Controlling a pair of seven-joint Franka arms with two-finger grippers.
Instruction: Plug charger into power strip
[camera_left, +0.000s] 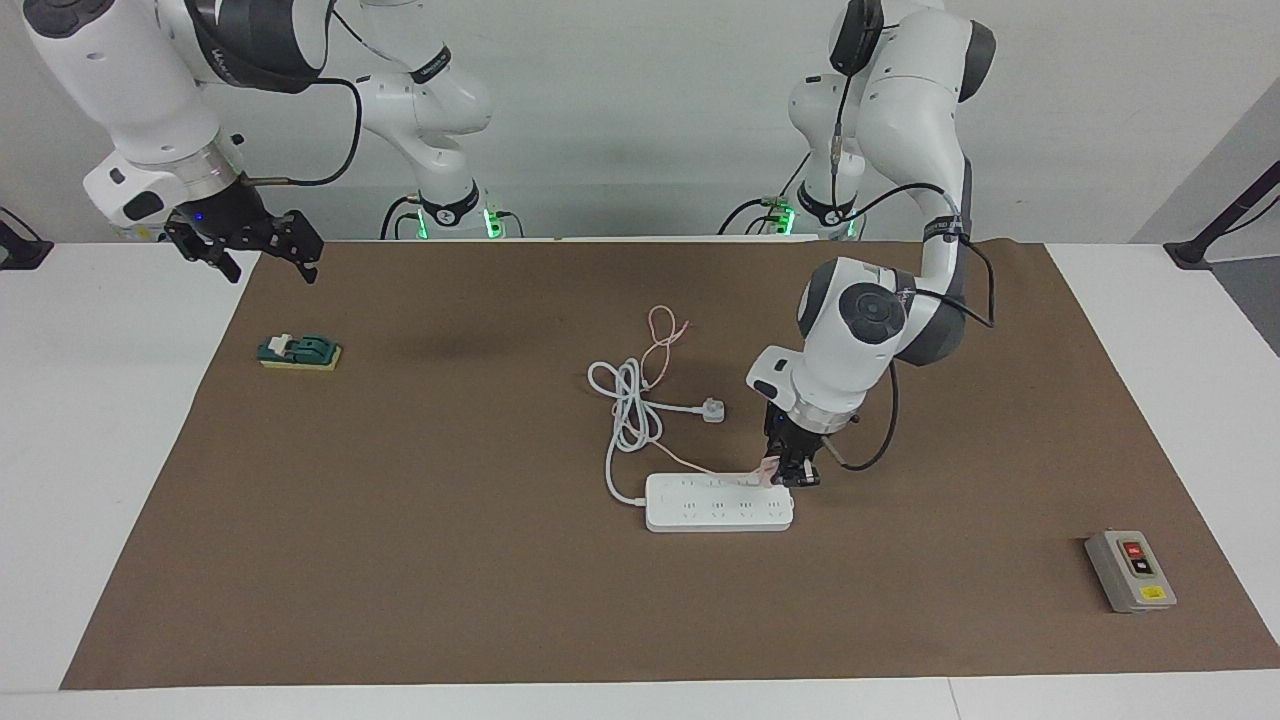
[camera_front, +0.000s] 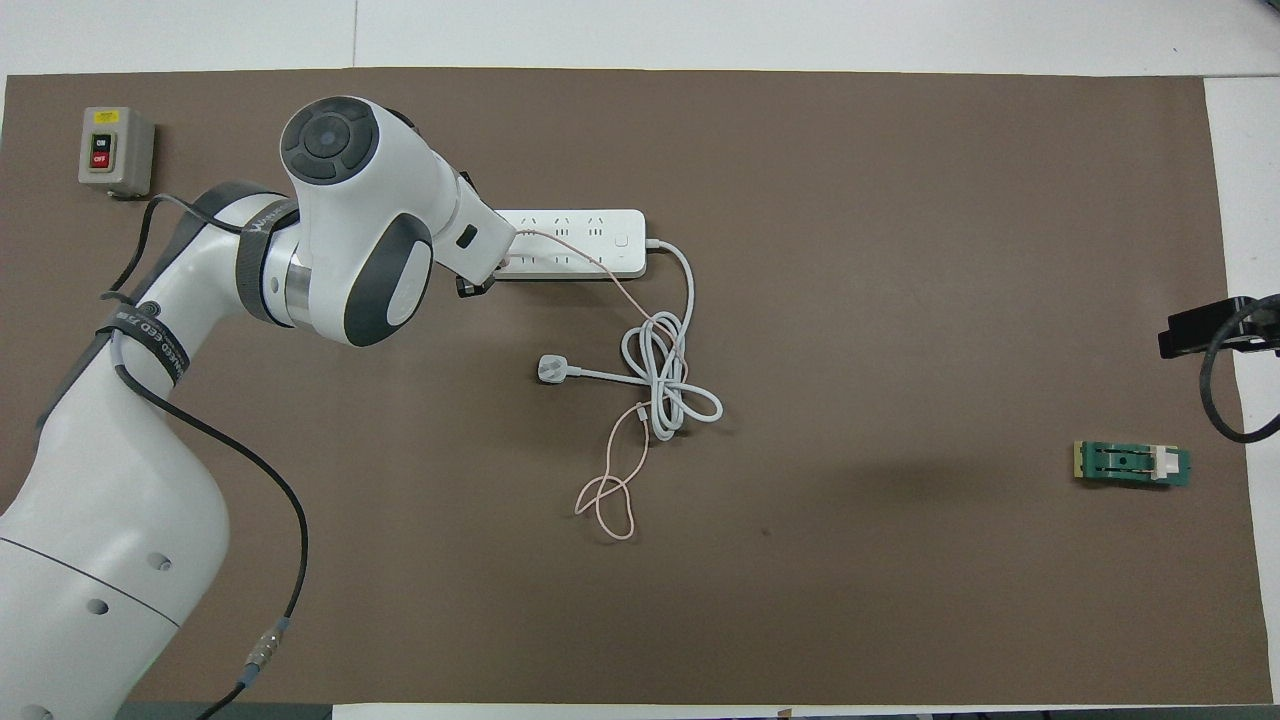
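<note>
At the power strip's (camera_left: 718, 502) end toward the left arm, the left claw (camera_left: 790, 476) is clamped on the pale pink charger (camera_left: 768, 473), holding it down on the strip's socket row nearer the robots. Its thin pink cable (camera_left: 660, 335) trails toward the robots. Over the tabletop's (camera_left: 120, 420) edge, the waiting right claw (camera_left: 262, 252) hangs with fingers spread.
</note>
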